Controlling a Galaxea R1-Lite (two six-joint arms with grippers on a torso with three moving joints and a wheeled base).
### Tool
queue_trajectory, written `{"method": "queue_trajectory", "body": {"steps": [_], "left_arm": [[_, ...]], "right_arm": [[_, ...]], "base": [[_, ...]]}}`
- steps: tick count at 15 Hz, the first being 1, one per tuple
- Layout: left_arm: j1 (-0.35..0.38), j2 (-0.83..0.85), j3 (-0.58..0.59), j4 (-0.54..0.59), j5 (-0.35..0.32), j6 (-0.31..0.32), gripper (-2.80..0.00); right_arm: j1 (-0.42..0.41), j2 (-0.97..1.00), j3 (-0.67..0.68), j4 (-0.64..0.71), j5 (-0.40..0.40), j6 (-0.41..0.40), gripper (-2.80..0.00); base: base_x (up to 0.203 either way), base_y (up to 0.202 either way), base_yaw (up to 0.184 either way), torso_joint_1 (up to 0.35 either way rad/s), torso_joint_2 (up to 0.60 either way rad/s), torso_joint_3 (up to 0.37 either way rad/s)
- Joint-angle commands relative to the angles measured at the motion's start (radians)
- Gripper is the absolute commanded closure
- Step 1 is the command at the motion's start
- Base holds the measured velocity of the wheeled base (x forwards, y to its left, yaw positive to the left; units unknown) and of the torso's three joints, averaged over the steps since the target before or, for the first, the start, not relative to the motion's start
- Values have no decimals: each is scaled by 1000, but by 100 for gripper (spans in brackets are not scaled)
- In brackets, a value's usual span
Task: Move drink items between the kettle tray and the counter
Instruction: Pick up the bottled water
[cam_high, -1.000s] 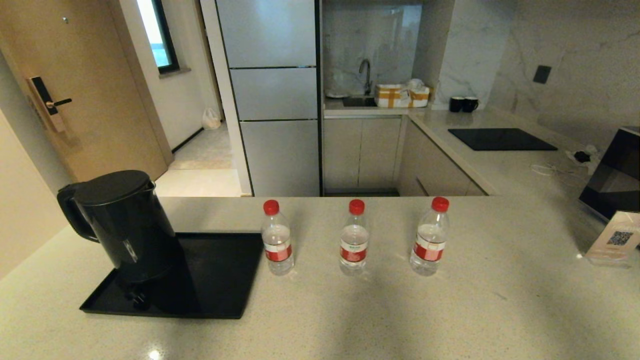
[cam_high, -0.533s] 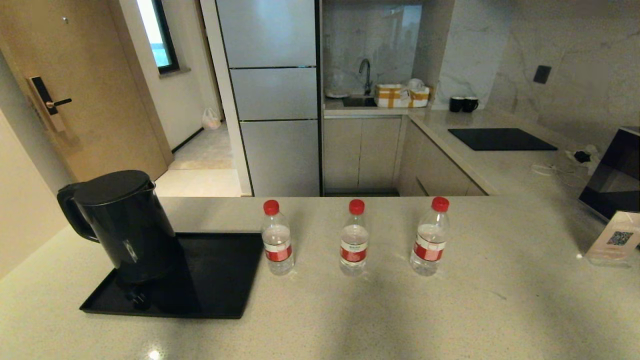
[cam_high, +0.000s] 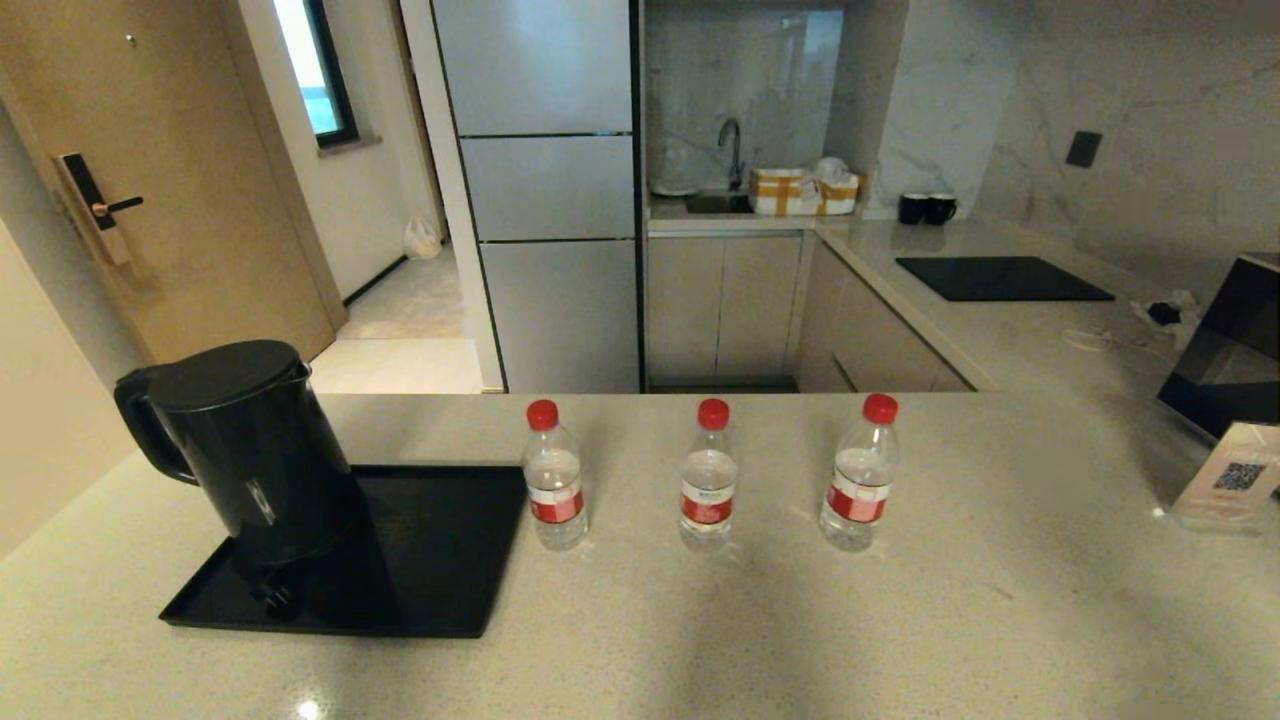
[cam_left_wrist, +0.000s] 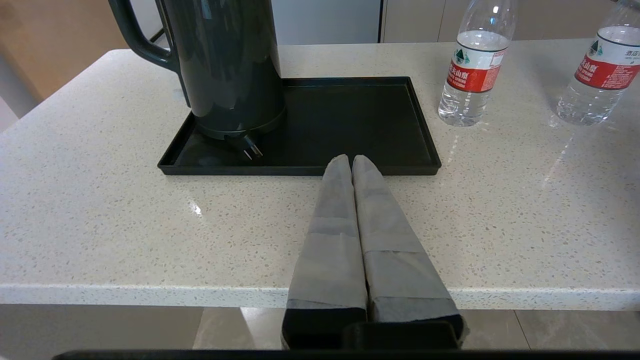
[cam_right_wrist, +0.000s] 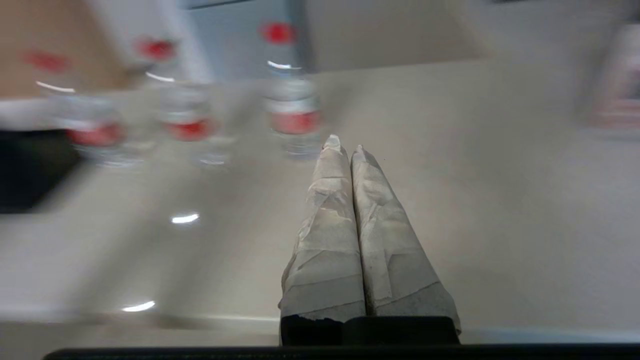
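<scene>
Nothing moved yet, I judge; all three water bottles (cam_high: 708, 478) stand on the desk (cam_high: 900, 620) in a row beside the kettle tray (cam_high: 440, 560), which carries only the kettle (cam_high: 240, 450); my left gripper (cam_left_wrist: 351, 162) and right gripper (cam_right_wrist: 345, 145) are both pinched closed, empty

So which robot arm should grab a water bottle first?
Probably the right. Its shut right gripper points at the nearest bottle on the counter. The left gripper, also shut, points at the kettle tray.
</scene>
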Motion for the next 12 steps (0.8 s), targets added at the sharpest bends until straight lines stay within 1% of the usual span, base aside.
{"method": "queue_trajectory", "body": {"steps": [1,3,4,6,9,12], "left_arm": [[0,-1,0,1,0,0,0],[0,-2,-1,1,0,0,0],[0,-2,0,1,0,0,0],[0,-2,0,1,0,0,0],[0,0,0,0,0,0,0],[0,-1,0,1,0,0,0]], "right_arm": [[7,231,-87,35,61,49,0],[21,429,-131,44,102,62,0],[33,530,-147,20,136,64,0],[53,766,-164,-80,213,50,0],[66,1139,-179,-281,284,-12,0],[76,1472,-230,-576,313,-64,0]], "base": [[0,0,0,0,0,0],[0,0,0,0,0,0],[0,0,0,0,0,0],[0,0,0,0,0,0],[0,0,0,0,0,0],[0,0,0,0,0,0]]}}
